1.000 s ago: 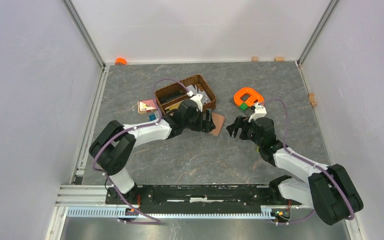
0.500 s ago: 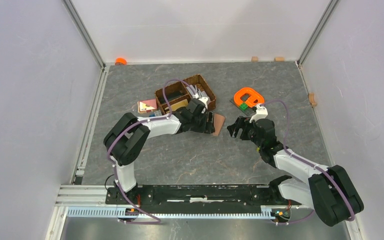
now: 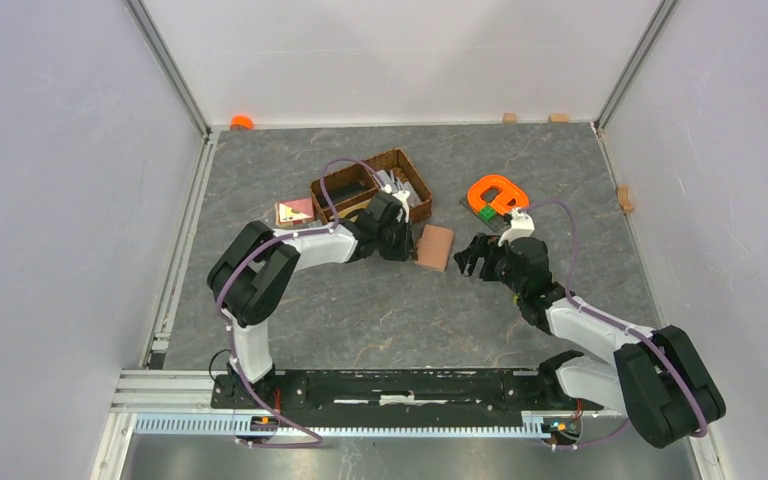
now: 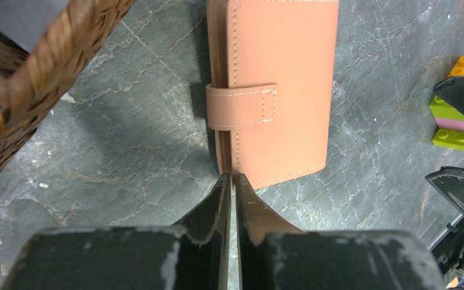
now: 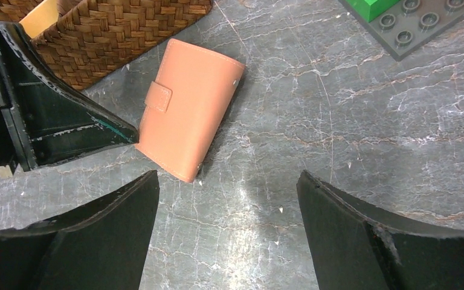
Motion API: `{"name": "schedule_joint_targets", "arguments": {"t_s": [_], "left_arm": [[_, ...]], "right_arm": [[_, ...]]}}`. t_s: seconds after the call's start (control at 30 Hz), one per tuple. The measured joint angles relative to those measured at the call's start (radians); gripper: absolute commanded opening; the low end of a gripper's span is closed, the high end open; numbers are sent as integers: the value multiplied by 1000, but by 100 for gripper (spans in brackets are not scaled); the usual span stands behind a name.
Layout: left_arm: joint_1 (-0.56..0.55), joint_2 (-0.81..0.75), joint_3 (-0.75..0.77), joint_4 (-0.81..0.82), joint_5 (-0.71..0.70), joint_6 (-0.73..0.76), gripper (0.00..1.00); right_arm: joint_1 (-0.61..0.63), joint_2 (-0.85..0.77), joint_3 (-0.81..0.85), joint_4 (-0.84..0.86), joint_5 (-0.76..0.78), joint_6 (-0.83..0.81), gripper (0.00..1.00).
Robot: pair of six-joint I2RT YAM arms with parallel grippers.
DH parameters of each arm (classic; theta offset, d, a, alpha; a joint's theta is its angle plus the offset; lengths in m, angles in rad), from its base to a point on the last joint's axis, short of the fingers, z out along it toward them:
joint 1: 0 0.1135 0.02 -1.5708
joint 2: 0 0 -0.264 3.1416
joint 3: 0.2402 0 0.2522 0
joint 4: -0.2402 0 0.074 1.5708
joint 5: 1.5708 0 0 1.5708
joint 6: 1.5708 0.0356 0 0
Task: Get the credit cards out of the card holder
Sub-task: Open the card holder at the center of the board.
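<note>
Since the card holder [image 4: 278, 90] lies closed and flat on the worktop [image 4: 127, 157], with its snap tab [image 4: 241, 106] fastened across the cover, the step in hand is judged to be the very first: the holder is being addressed so that it can be opened. No credit cards are seen outside it.

Nearest, the jaws of the left gripper [image 4: 230, 181] are pressed together, only a hairline slit being left between them, and nothing is seen pinched there. Directly beyond their tips the near edge of the card holder is met, at the corner on the tab side. Whether the tips actually bear on the leather cannot be told. To the left of these jaws and a little farther off a wicker basket [image 4: 54, 66] is found, and well off to their right some toy bricks [image 4: 456, 124].

The jaws of the right gripper [image 5: 228, 176] are spread wide and nothing is held. The card holder is placed ahead of them, nearer the left-hand jaw than the right.

For the next move, the free end of the tab is judged to need lifting while the holder is pinned against sliding. A thin, low entry under the tab is called for, and a second contact on the cover.
</note>
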Motion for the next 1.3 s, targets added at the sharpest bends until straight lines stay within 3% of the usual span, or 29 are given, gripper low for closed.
{"name": "schedule_joint_targets", "arguments": {"t_s": [0.73, 0.93, 1.3], "left_arm": [[-2, -284, -144, 13, -16, 0, 3], [-10, -316, -146, -2, -55, 3, 32], [26, -201, -130, 4, -35, 5, 48]], "right_arm": [[0, 80, 1, 23, -101, 0, 84], [0, 107, 3, 21, -110, 0, 83], [0, 108, 4, 21, -109, 0, 83]]}}
